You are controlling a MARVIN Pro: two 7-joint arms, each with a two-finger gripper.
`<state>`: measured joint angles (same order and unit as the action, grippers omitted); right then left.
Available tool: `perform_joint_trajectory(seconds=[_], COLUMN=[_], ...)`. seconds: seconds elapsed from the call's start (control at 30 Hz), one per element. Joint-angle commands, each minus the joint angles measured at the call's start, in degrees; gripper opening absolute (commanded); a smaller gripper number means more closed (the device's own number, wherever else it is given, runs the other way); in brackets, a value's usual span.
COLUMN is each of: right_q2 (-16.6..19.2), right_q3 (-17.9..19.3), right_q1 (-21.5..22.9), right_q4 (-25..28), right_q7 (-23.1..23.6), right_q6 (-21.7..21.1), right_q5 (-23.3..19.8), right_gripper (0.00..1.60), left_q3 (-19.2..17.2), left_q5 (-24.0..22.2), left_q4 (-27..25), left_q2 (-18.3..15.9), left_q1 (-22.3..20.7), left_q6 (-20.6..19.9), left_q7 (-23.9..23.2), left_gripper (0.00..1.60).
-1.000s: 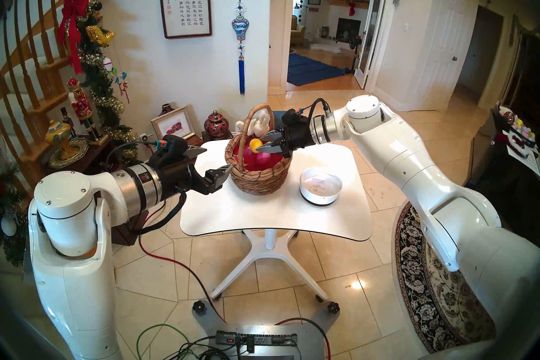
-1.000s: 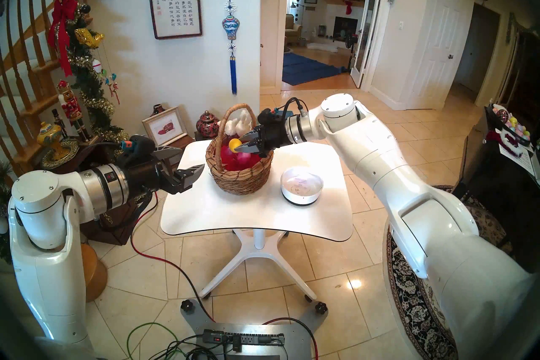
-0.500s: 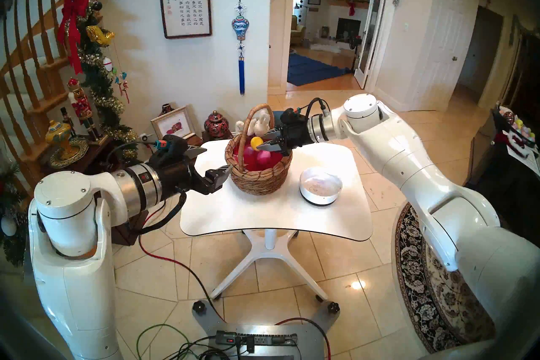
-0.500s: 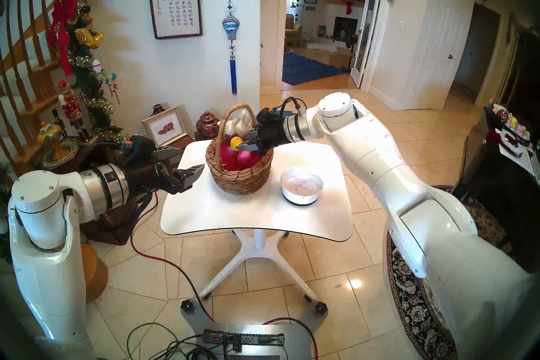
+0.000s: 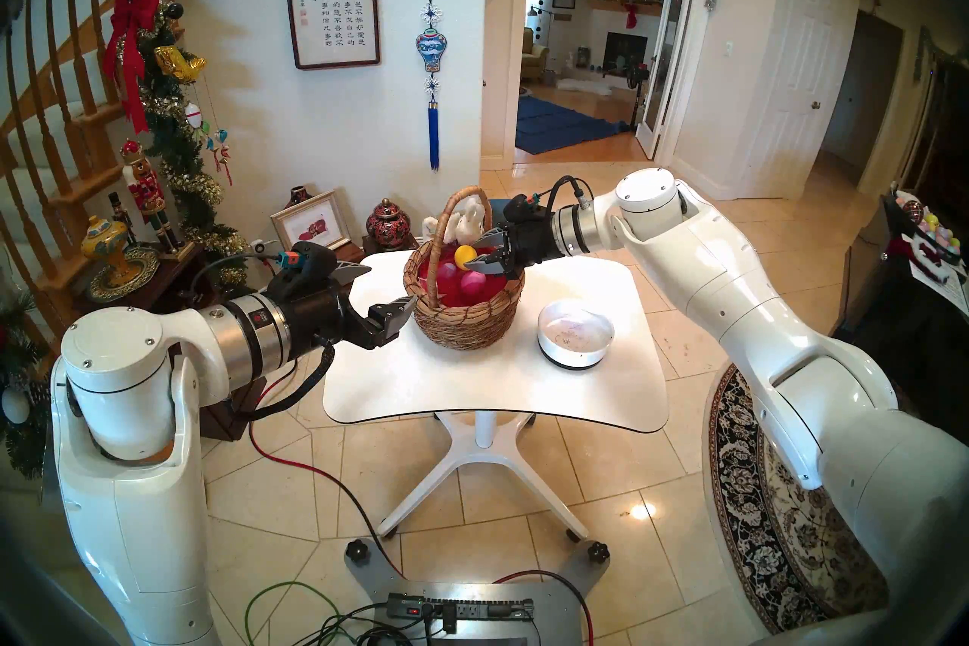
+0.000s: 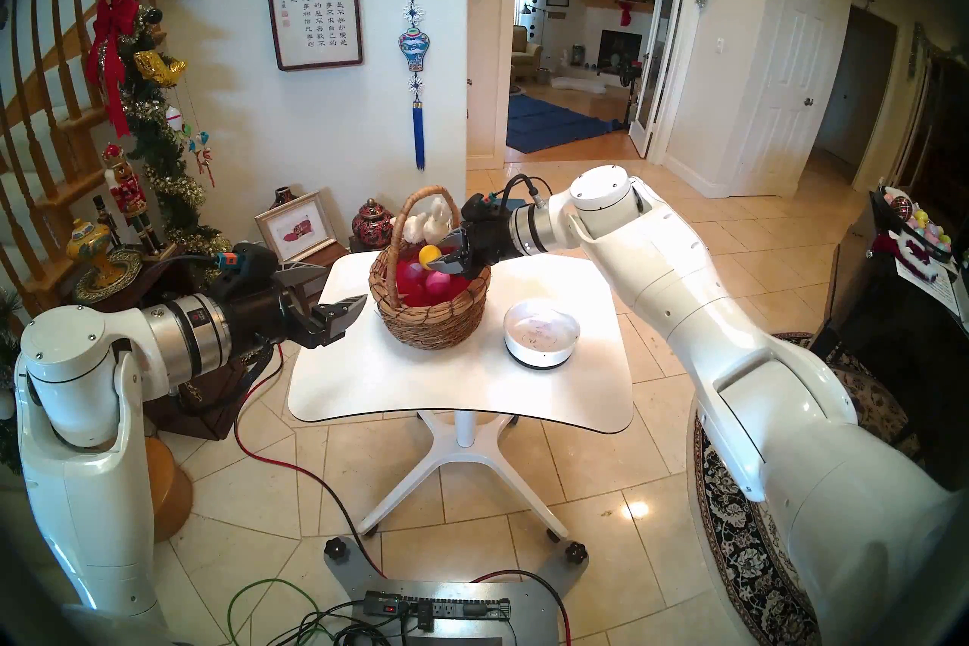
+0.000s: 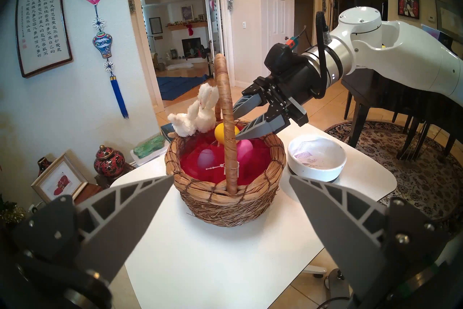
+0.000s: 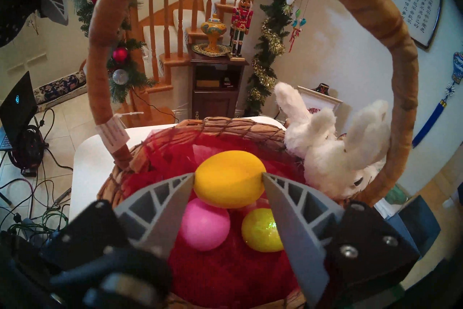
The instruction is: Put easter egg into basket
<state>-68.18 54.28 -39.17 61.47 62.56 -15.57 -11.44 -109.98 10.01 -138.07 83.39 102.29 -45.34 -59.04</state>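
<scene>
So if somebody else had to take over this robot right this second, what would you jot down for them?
Right gripper: shut on the yellow egg, held over the basket, inside the handle arch.
Left gripper: open, empty, beside the basket.
Already in the basket: a pink egg and a glittery yellow egg, maybe more.
White bowl: no eggs visible.
Left: open the right gripper, then pull back clear of the handle.

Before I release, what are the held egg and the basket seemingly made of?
Yellow egg: likely hard plastic, smooth with a dull sheen and no visible texture. Basket: woven wicker, with coarse brown strands and a wrapped handle; the red lining inside looks like soft, fuzzy fabric or shredded fill.
</scene>
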Motion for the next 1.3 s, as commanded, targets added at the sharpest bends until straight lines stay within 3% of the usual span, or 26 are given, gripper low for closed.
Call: perform_joint_trajectory(seconds=[0.0,0.3,0.63,0.83,0.97,1.27], right_q2=[0.7,2.4,8.6,12.7,16.1,21.2], right_q3=[1.5,2.0,5.0,9.3,14.2,17.9], right_q1=[-0.4,-1.4,-6.1,-10.3,-15.1,-21.1], right_q4=[1.4,3.8,12.3,17.3,21.6,24.3], right_q7=[0.4,0.4,1.6,3.1,3.3,2.5], right_q6=[0.1,-0.7,-2.4,-2.9,-3.9,-5.8], right_q5=[-1.5,-2.1,-4.3,-5.3,-6.3,-8.9], right_gripper=[1.45,1.43,1.41,1.40,1.40,1.39], left_q3=[0.1,0.1,0.1,0.1,0.1,0.1], left_q5=[0.0,0.0,0.0,0.0,0.0,0.0], left_q4=[-0.3,-0.3,-0.3,-0.3,-0.3,-0.3], left_q2=[-0.1,-0.1,0.0,0.0,0.0,0.0], left_q1=[-0.1,-0.1,-0.1,-0.1,-0.1,-0.1], left_q6=[0.0,0.0,0.0,0.0,0.0,0.0], left_q7=[0.0,0.0,0.0,0.0,0.0,0.0], left_gripper=[1.60,1.60,1.60,1.60,1.60,1.60])
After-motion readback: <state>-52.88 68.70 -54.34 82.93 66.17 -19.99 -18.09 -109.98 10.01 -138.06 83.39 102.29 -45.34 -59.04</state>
